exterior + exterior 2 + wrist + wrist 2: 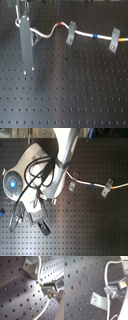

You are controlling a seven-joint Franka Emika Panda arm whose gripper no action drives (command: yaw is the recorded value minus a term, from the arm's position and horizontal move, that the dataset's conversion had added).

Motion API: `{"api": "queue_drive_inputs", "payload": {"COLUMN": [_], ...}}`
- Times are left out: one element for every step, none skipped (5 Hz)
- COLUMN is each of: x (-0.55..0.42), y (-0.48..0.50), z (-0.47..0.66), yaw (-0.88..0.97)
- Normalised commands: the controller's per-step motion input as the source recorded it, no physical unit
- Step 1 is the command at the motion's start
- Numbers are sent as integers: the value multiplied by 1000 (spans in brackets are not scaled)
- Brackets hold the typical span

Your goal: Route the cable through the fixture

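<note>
A white cable [50,31] with a red mark [60,24] and a blue mark [96,36] runs along the far part of the black perforated board. It passes two grey fixture clips [71,32] [114,40]. My gripper's long grey fingers [26,47] stand at the cable's left end in the first exterior view. In both wrist views my gripper [47,289] [111,291] is shut on the cable [40,271] [105,278], close beside a grey angle clip [31,267] [99,301]. The cable's loose part trails on past the fingers [44,308].
The board [75,95] is bare black metal with a grid of holes. In the second exterior view the white arm [55,173] with black hoses covers the left half, and two clips [71,187] [106,189] with the cable [92,183] show to its right.
</note>
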Motion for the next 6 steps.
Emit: {"api": "queue_drive_inputs", "payload": {"x": [-189,-227,-162,-51,54,135], "y": [-74,-79,-39,-6,178,274], "z": [402,362,307,155,-2,-22], "yaw": [248,551,731,740,611,534]}}
